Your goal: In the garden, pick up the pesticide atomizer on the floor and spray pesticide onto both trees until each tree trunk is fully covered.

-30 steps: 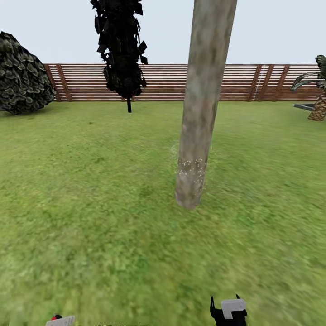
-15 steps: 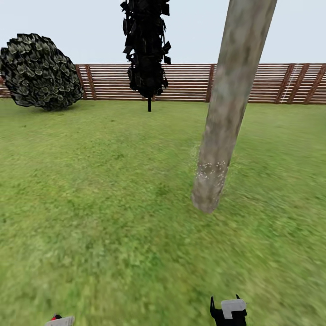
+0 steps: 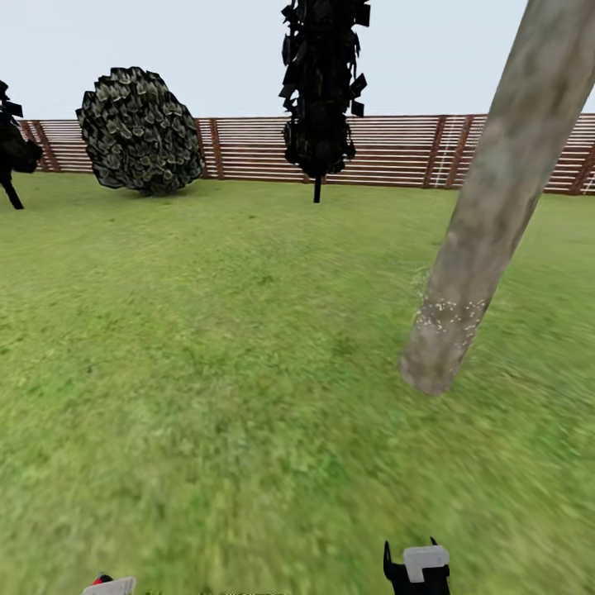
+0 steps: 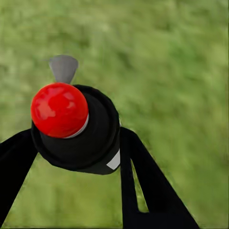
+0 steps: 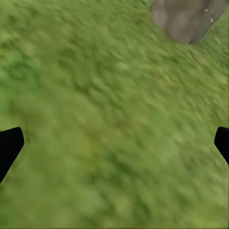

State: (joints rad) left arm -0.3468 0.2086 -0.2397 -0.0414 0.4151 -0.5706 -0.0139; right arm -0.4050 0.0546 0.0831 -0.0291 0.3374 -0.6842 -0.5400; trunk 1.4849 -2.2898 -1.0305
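A green grass lawn [image 3: 207, 347] stretches to a brown slatted fence [image 3: 397, 149]. A thick grey-beige tree trunk [image 3: 487, 215] leans across the right of the head view, with a band of tiny whitish specks [image 3: 450, 314] low on its bark. A black cypress-like tree [image 3: 322, 83] and a round bush [image 3: 140, 132] stand by the fence. The left gripper [image 4: 78, 143] clasps the black atomizer [image 4: 90, 138], whose red cap [image 4: 59, 109] and grey nozzle [image 4: 63, 68] point over the grass. The right gripper [image 5: 114, 138] hangs spread wide, holding nothing, with the trunk's base ahead of it.
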